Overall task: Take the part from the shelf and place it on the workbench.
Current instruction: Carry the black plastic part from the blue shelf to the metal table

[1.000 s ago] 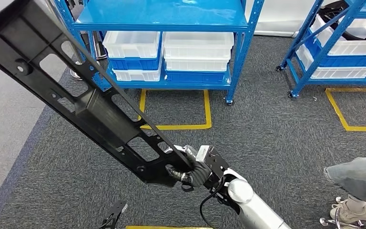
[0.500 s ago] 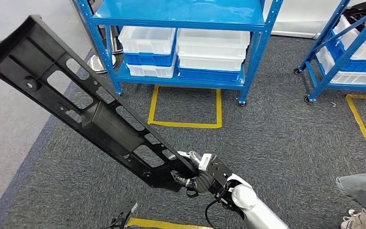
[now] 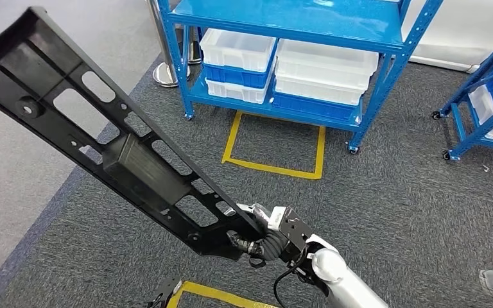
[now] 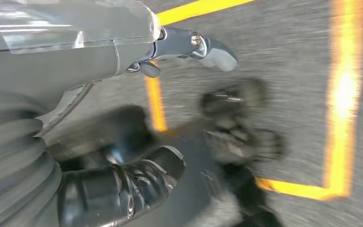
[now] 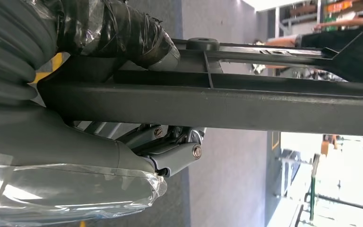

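The long black part (image 3: 115, 151) is gripped at its near end by the right hand (image 3: 257, 234), whose fingers are wrapped tightly around the part's edge; in the right wrist view the dark thumb (image 5: 123, 33) and grey fingers (image 5: 170, 153) are seen clamped on either side of the part's rib (image 5: 246, 106). From the hand the part is held slanting up and away, above the grey carpet (image 3: 385, 192). Beyond the hand a blue shelf (image 3: 295, 22) with white bins (image 3: 324, 64) is seen, with a yellow floor marking (image 3: 273, 167) in front of it. The left hand (image 4: 137, 179) hangs above the carpet with nothing in it, fingers open.
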Robot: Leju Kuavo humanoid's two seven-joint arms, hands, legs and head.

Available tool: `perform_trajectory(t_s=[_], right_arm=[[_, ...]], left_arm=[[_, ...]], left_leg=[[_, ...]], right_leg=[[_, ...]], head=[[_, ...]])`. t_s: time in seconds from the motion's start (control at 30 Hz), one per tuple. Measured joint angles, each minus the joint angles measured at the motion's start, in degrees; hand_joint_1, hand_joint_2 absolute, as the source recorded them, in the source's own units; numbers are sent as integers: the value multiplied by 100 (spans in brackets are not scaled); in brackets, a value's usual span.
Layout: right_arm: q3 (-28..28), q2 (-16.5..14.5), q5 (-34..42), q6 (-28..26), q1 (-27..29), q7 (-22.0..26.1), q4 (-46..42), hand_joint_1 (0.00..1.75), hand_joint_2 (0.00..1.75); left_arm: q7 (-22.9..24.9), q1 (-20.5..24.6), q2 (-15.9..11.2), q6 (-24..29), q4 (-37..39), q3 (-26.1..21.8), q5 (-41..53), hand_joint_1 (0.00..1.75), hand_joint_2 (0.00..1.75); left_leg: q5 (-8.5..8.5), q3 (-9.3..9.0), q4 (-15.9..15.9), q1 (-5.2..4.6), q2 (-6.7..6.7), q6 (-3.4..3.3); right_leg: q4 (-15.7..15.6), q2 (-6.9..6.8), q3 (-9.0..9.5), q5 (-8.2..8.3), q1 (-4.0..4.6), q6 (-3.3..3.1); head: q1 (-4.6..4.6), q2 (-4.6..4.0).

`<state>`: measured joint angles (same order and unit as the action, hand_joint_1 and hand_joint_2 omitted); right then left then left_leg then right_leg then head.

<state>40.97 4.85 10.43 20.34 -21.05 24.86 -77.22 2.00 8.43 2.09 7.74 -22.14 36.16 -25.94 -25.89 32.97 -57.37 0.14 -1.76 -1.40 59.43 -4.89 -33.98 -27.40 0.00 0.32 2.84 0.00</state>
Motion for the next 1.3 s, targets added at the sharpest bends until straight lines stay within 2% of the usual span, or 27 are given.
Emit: perform_trajectory(t_s=[0.07,0.13,0.17,0.2,0.23,0.3,0.33,0.4,0.47,0.53,0.6,0.63,0.67,0.7,0.73,0.77,0.83,0.87,0.9,0.97,1.0,1.07,1.1,1.17,1.2,1.23,1.3], right_arm=[[11,31,35,-41,24,-22,-83,175,175],[21,75,46,-121,93,-58,-168,175,175],[27,97,42,-164,139,-81,-208,175,175],[37,118,35,-201,184,-103,-257,175,175],[50,136,26,-231,228,-121,-319,175,175],[72,168,13,-274,304,-142,-479,175,175],[79,183,11,-289,343,-147,-576,175,175],[89,209,11,-296,425,-149,-761,175,175],[120,215,15,-285,476,-156,-922,175,175],[156,199,38,-273,489,-166,-1050,175,175],[170,169,97,-269,495,-171,-1149,175,175],[172,152,131,-273,495,-174,-1186,175,175],[174,136,160,-278,495,-181,-1214,175,175],[175,122,178,-281,494,-189,-1240,175,175],[178,108,191,-283,494,-198,-1269,175,175],[179,97,199,-283,493,-206,-1298,175,175],[181,75,211,-283,487,-211,-1358,175,175],[181,67,218,-283,482,-210,-1379,175,175],[181,56,227,-281,479,-208,-1397,175,175],[181,33,242,-274,472,-207,-1421,175,175],[181,17,249,-268,469,-209,-1432,175,175],[184,1,274,-250,455,-210,-1453,175,175],[185,-2,291,-238,450,-209,-1457,175,175],[185,-2,318,-204,447,-207,-1457,175,175],[186,-2,325,-190,448,-207,-1456,175,175],[186,-2,327,-180,447,-207,-1456,175,175],[187,-2,329,-179,433,-207,-1456,175,175]], left_arm=[[7,1,-7,-14,150,-1,5,0,175],[-37,30,-5,-17,242,0,63,0,175],[-77,39,2,-28,273,3,103,0,175],[-120,42,10,-44,302,8,147,0,175],[-156,43,20,-62,326,18,188,0,175],[-195,44,38,-81,360,46,250,0,175],[-211,42,47,-84,374,63,271,0,175],[-249,10,56,-86,404,93,303,0,175],[-279,-54,52,-87,447,110,330,0,175],[-290,-97,49,-87,483,121,362,0,175],[-291,-88,49,-85,494,133,409,0,175],[-290,-74,51,-84,496,143,438,0,175],[-285,-62,53,-85,497,155,470,0,175],[-278,-54,54,-89,498,170,505,0,175],[-268,-45,54,-96,499,192,542,0,175],[-257,-34,51,-103,500,214,577,0,175],[-229,5,46,-112,500,249,627,0,175],[-216,28,44,-113,500,257,639,0,175],[-201,48,41,-113,501,259,647,0,175],[-170,61,33,-113,509,261,656,0,175],[-155,61,28,-114,514,261,660,0,175],[-125,77,23,-112,519,261,676,0,175],[-113,91,21,-108,520,261,683,0,175],[-93,105,16,-96,522,261,687,0,175],[-87,104,13,-92,524,261,687,0,175],[-83,103,8,-90,527,261,686,0,175],[-81,107,3,-90,530,261,686,0,175]], left_leg=[[48,4,33,33,99,-54],[65,33,27,32,224,-80],[68,41,19,31,299,-83],[67,46,5,31,378,-82],[62,48,-15,33,457,-74],[38,61,-68,31,598,-38],[25,80,-101,28,660,-12],[21,125,-126,31,755,56],[26,158,-126,50,803,123],[-104,255,-316,42,626,180],[-438,544,-923,37,353,230],[-611,732,-1309,46,279,250],[-709,873,-1606,53,240,262],[-704,923,-1720,57,220,266],[-591,853,-1603,57,199,259],[-410,678,-1288,54,162,240],[-112,231,-466,8,-66,167],[-48,101,-214,-21,-149,127],[-33,43,-82,-47,-195,94],[-2,51,-44,-40,-74,38],[22,39,-13,-21,-10,11],[76,11,46,21,106,-50],[88,19,48,17,166,-64],[97,40,34,12,298,-78],[96,46,23,9,371,-77],[94,49,8,9,443,-74],[76,51,-37,15,591,-51]], right_leg=[[456,291,-197,-302,-35,57],[1214,442,-544,-658,-49,80],[1471,455,-664,-722,-51,86],[1520,463,-689,-669,-55,87],[1332,481,-600,-508,-62,84],[580,642,-235,-136,-89,65],[273,744,-90,-38,-103,54],[51,856,10,-39,-101,25],[19,766,21,-17,-99,-34],[-25,649,45,7,-115,-111],[-47,503,54,7,-109,-159],[-47,419,53,2,-99,-171],[-47,338,52,-2,-90,-176],[-46,264,54,-6,-83,-177],[-46,192,60,-11,-78,-176],[-45,129,70,-17,-74,-171],[-43,20,97,-36,-52,-144],[-43,-27,106,-43,-39,-123],[-44,-75,114,-48,-27,-100],[-58,-158,129,-56,-18,-41],[-30,-108,131,-94,-22,-10],[284,160,14,-321,-43,37],[626,320,-136,-506,-56,45],[1352,452,-494,-797,-67,52],[1534,466,-598,-808,-68,53],[1484,473,-594,-699,-71,50],[821,557,-315,-275,-85,31]], head=[[2,0],[4,0],[4,0],[4,0],[5,0],[5,0],[3,0],[3,0],[2,0],[-9,0],[-22,0],[-25,0],[-25,0],[-25,0],[-25,0],[-25,0],[-24,0],[-23,0],[-22,0],[-21,0],[-18,0],[-13,0],[-11,0],[-11,0],[-12,0],[-13,0],[-11,0]])
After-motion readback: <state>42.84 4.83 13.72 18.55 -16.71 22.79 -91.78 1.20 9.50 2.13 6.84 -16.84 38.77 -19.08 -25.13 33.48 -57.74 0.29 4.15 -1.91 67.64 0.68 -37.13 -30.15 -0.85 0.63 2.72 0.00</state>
